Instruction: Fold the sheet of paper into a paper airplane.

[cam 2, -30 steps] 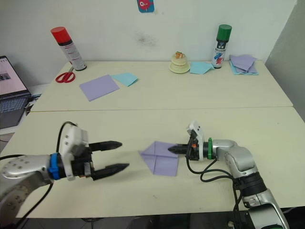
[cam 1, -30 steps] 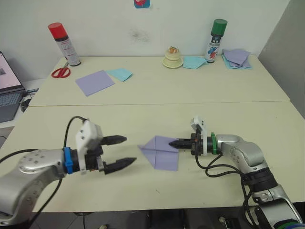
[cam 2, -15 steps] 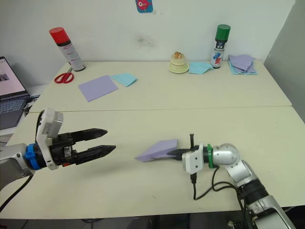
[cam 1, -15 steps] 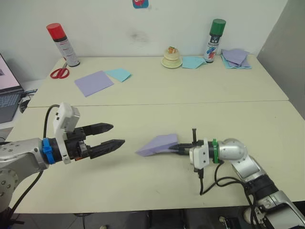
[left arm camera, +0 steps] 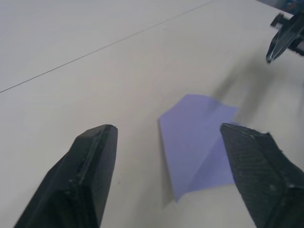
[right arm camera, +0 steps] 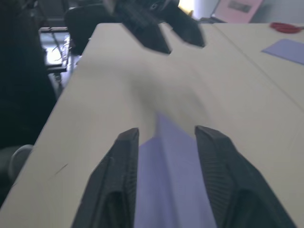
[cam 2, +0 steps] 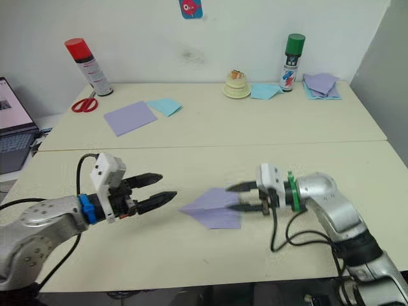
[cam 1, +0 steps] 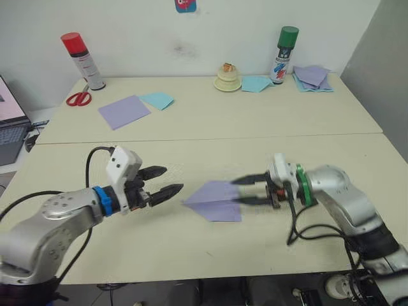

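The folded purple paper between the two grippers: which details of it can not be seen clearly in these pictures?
- Paper airplane, right wrist view: rear end cut off by the picture's edge and flanked by the right gripper fingers.
- Head views: right gripper blurred, so contact with the paper is unclear.
- Underside: hidden against the table.
- Left gripper: open, apart.

A lavender-purple folded sheet of paper (cam 1: 215,199), creased into a pointed wedge, lies flat mid-table, tip pointing left.
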